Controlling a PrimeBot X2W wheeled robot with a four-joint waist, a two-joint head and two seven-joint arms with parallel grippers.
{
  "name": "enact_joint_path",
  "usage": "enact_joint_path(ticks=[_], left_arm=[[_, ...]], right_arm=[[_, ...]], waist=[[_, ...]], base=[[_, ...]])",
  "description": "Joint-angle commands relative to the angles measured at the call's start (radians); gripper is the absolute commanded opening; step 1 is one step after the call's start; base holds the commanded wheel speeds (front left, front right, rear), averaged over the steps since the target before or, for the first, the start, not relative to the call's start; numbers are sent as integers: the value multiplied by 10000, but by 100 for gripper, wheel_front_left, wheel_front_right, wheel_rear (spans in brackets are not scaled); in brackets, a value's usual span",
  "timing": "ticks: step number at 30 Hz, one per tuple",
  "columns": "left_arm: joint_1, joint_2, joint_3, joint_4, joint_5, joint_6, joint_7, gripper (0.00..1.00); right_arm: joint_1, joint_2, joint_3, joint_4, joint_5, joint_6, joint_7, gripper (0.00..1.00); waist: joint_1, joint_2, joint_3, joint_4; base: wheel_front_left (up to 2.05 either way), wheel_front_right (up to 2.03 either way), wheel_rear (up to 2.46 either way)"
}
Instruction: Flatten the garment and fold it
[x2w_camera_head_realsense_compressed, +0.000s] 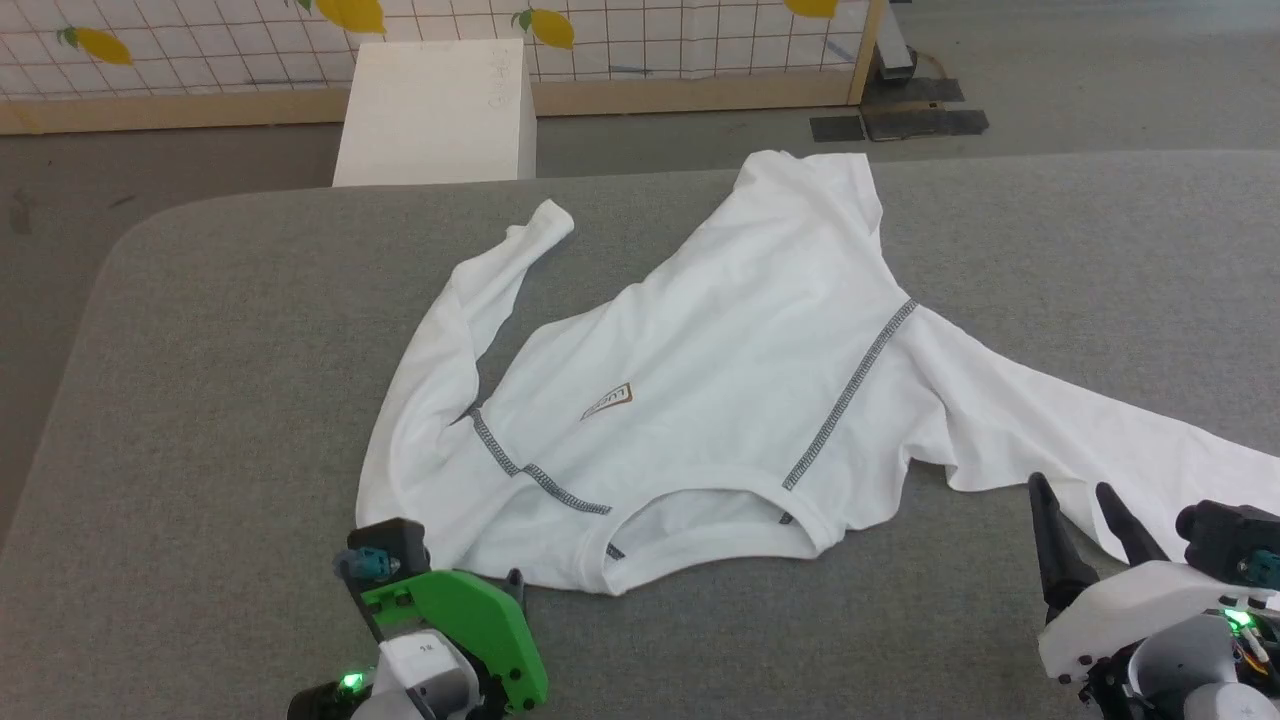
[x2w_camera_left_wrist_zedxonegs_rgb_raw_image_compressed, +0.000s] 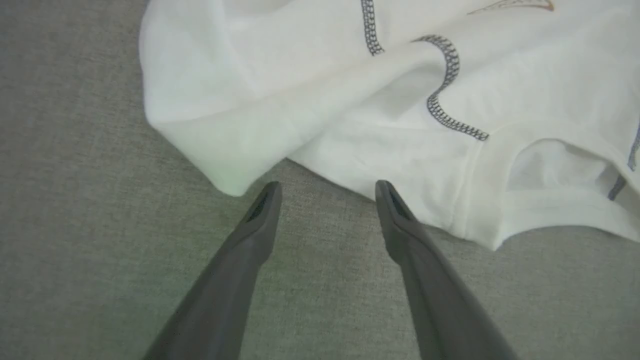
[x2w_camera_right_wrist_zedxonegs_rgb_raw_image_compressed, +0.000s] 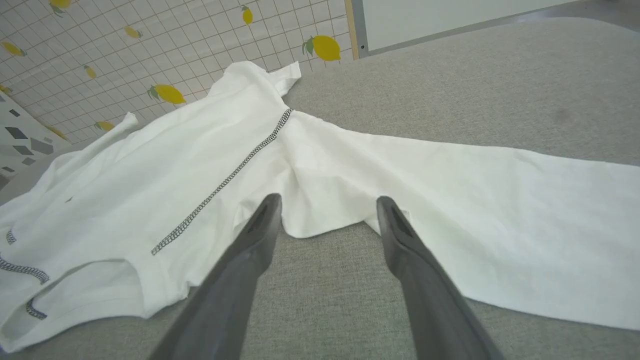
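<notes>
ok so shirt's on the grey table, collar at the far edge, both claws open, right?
No: the collar lies at the near side, toward the robot; the head view shows it. Rest holds: shirt on table, left claw and right claw open.

Before you lies a grey fabric-covered table (x2w_camera_head_realsense_compressed: 200, 350) with a rounded far-left corner, and beyond it a grey floor (x2w_camera_head_realsense_compressed: 1100, 80). At the far side, note a white box (x2w_camera_head_realsense_compressed: 437, 110) standing before a wood-framed panel (x2w_camera_head_realsense_compressed: 200, 50) of white grid printed with yellow lemons. Dark flat plates (x2w_camera_head_realsense_compressed: 900, 120) lie on the floor by the panel's right end.
</notes>
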Motion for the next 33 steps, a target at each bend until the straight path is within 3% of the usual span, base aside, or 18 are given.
enact_joint_path(ticks=[1,16,17,18,19,27,33], left_arm=[[-37,42,50,90,-140,112,195,100],[-852,59,347,1103,-600,-183,-386,100],[-880,57,340,1141,-612,-196,-398,42],[-913,54,331,1183,-635,-228,-429,15],[-936,53,321,1214,-645,-258,-469,0],[-924,10,312,1236,-975,-524,-845,0],[-604,-30,368,392,-1263,-619,-1359,0]], right_arm=[[139,22,16,-63,96,-13,-81,100],[99,23,111,-153,48,-13,-22,100],[85,23,117,-165,48,-13,-19,100],[67,23,122,-174,50,-13,-15,100],[53,23,128,-177,53,-13,-10,100],[-58,24,374,-246,-156,-13,248,100],[-739,24,907,-216,-890,-13,2019,100]], waist=[[0,0,35,10],[0,0,373,-48],[0,0,397,-45],[0,0,421,-42],[0,0,436,-42],[0,0,522,-1],[0,0,609,82]], base=[[0,0,0],[0,0,0],[0,0,0],[0,0,0],[0,0,0],[0,0,0],[0,0,0]])
